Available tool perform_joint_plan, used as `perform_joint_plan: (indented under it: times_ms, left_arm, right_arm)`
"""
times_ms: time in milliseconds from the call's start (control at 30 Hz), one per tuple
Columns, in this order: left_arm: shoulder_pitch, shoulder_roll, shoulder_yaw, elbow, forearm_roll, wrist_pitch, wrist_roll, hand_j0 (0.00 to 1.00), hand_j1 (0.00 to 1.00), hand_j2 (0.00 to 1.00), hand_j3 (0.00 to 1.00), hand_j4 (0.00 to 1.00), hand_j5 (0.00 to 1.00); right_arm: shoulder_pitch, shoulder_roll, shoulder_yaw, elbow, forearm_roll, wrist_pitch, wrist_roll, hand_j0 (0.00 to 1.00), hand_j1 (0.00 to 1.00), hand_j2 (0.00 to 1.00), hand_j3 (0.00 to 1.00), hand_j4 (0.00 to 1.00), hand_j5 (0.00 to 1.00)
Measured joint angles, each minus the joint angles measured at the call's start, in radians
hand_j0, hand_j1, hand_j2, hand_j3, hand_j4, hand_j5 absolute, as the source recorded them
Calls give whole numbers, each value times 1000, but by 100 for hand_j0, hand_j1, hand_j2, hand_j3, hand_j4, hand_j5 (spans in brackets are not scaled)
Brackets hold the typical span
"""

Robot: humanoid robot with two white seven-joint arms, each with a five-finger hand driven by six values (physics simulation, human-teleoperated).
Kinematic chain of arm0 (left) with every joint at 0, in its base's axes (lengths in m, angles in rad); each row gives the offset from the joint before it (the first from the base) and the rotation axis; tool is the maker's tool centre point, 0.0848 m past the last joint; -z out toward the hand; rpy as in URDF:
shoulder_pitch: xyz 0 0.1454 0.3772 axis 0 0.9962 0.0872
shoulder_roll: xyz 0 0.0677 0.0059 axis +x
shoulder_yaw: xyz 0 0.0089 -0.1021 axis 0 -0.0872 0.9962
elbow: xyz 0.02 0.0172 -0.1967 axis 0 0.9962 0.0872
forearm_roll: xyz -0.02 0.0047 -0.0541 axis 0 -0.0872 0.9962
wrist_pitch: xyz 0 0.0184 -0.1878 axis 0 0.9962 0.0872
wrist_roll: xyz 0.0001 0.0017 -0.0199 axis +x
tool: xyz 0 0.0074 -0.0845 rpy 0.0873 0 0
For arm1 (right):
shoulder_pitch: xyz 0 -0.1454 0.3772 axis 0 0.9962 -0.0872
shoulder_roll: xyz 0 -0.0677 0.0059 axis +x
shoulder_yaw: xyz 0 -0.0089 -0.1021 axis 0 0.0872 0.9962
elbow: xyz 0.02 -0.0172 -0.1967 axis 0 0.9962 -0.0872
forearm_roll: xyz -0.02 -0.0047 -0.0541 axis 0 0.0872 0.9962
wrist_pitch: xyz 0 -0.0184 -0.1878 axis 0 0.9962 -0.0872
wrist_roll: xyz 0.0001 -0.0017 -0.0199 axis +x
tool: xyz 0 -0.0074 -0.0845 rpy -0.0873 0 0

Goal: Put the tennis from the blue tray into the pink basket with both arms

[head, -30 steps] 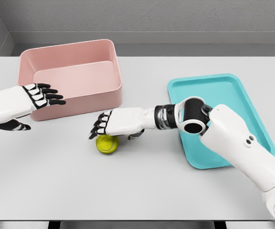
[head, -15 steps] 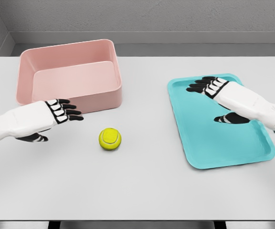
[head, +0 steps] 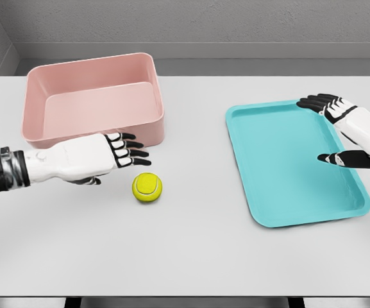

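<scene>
Pink basket (head: 92, 96) at upper left of the surface (head: 191, 244), open top, nothing inside, just bare pink floor. Blue tray (head: 281, 167) on the right, shallow w/ a raised rim, also nothing lying in it. One basket, one tray, one ball, two hands.

Tennis ball (head: 147, 187) sitting on the surface, out of both containers, in front of the basket's near right corner and well apart from the tray's left edge. Yellow-green w/ a pale seam curve; no brand or lettering readable on it, none on basket or tray either.

Left hand (head: 101, 157) reaching in from the left edge, palm down, low over the surface just in front of the basket's near wall. Left fingers (head: 131, 149) stretched out straight and slightly spread, pointing right, holding nothing; tips near the ball, up and to its left, not touching it. Dark wrist band showing at far left.

Right hand (head: 348, 128) over the tray's far right corner, arm coming in from the right edge. Right fingers (head: 317, 102) extended and relaxed, pointing left, thumb sticking out lower over the tray floor; nothing held.
</scene>
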Motion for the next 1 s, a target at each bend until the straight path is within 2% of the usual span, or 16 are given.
perform_joint_plan:
  times_ms: [267, 500, 1000]
  left_arm:
    - [-34, -47, -80, 19, -2, 0, 0, 100, 100, 100, 100, 100, 100]
    - [-63, -87, -136, 67, -1, 0, 0, 100, 100, 100, 100, 100, 100]
    - [-72, -131, -170, 119, -3, 0, 0, 100, 100, 100, 100, 100, 100]
  right_arm:
    - [0, 2, -1, 0, -1, 0, 0, 100, 100, 100, 100, 100, 100]
    - [0, 2, -1, 1, -1, 0, 0, 100, 100, 100, 100, 100, 100]
    - [3, 1, -3, 2, -1, 0, 0, 100, 100, 100, 100, 100, 100]
